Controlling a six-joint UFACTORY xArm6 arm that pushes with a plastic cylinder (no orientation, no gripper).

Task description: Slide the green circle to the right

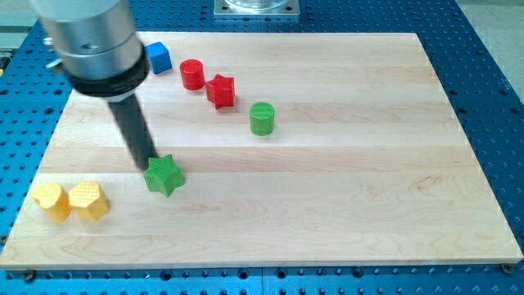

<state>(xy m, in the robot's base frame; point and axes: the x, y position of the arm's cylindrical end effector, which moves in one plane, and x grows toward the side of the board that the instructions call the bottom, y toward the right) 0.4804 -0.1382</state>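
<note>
Your rod has no pincer; my tip [149,166] touches the green star block [164,175]. The green cylindrical block [262,119], up-right of the star, looks light and rigid; push its left side.

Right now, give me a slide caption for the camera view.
My tip touches the green star block, left of the green cylinder block on the wooden board.

a pale wooden board [344,205] carries a blue cube [158,57], red cylinder [191,74], red star [220,90], green circle [262,119], green star [164,175] and two yellow blocks [70,201] at lower left.
</note>
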